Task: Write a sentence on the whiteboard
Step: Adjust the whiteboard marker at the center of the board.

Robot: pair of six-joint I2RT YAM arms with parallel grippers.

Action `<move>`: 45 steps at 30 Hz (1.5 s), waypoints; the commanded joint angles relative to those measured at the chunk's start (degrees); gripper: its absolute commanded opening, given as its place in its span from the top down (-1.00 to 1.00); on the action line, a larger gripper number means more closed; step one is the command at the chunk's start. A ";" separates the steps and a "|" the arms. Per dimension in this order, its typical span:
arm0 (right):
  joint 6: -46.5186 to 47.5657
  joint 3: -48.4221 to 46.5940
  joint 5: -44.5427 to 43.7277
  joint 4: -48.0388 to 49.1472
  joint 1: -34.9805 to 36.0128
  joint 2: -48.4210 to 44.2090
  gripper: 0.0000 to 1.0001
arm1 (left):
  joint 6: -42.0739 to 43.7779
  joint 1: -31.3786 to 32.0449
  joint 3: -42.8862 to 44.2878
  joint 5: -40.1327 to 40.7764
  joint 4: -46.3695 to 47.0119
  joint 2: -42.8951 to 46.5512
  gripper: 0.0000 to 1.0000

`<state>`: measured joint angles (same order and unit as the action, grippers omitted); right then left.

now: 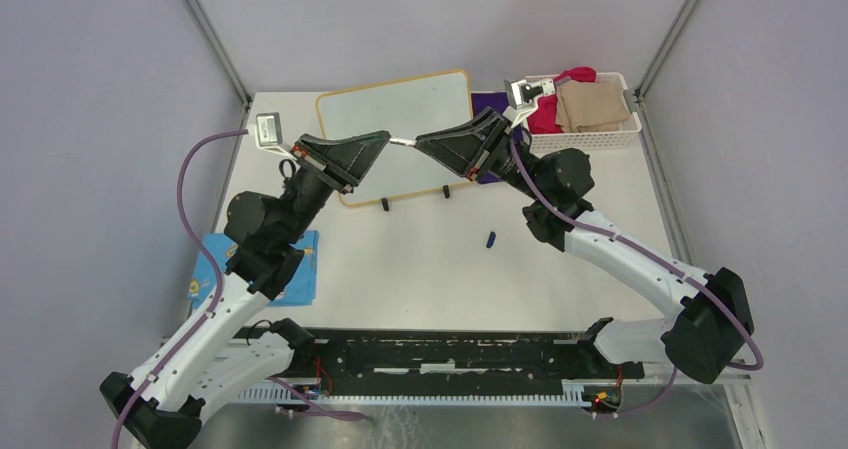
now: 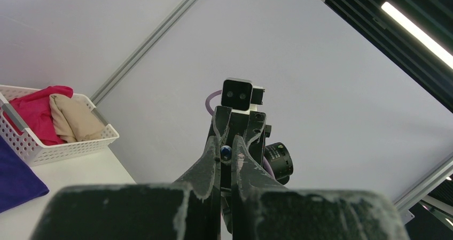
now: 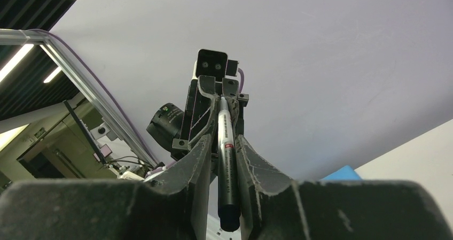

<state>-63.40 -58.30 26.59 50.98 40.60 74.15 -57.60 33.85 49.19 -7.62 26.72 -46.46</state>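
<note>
Blue booklet (image 1: 304,266): on the near side of the left gripper (image 1: 387,139), well apart. Blue cap (image 1: 491,239): on the near side of the right gripper (image 1: 417,141). Marker (image 3: 226,160): clamped between both sets of jaws, which meet tip to tip. Whiteboard (image 1: 420,104): lying flat, directly beneath the jaws. Basket (image 1: 588,140): beyond the right jaws.

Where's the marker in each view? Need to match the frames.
Top external: marker upper centre, over the whiteboard, between left gripper and right gripper.
Left wrist: centre, only its blue end shows, at the fingertips.
Right wrist: centre, running up the frame from the right gripper.
Shared landmark: white basket, top right in top external, left edge in left wrist; absent from right wrist.
</note>
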 commanded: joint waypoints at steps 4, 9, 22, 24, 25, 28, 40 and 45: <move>-0.79 -0.32 -1.45 4.57 0.03 -0.84 0.53 | -1.02 -0.01 -0.63 0.23 0.17 0.25 0.96; -1.15 -0.41 -0.66 5.23 0.09 -0.44 0.58 | -0.82 -0.06 -0.67 0.41 0.15 0.31 0.96; 0.38 0.71 1.62 5.70 0.10 -1.53 1.00 | -0.06 -0.01 -0.15 0.89 -1.27 -0.09 0.96; 0.89 1.00 1.89 5.29 0.11 -1.76 1.00 | 0.02 -0.07 -0.06 0.86 -1.32 -0.17 0.96; 0.99 1.04 2.26 5.27 0.07 -1.81 1.00 | 0.03 -0.07 0.01 0.91 -1.32 -0.28 0.96; 0.95 1.00 3.28 5.53 0.06 -1.82 0.90 | 0.04 -0.05 0.07 0.77 -1.36 -0.43 0.97; 1.87 0.93 2.78 4.26 -0.04 -2.68 0.90 | 0.20 -0.02 -0.08 0.73 -1.32 -0.65 0.96; 2.20 1.17 3.26 4.58 -0.10 -2.93 1.00 | 0.54 -0.04 -0.06 0.81 -1.79 -0.59 0.97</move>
<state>-61.76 -56.97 27.38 51.81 40.36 73.65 -57.63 33.89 48.90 -7.62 26.17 -46.52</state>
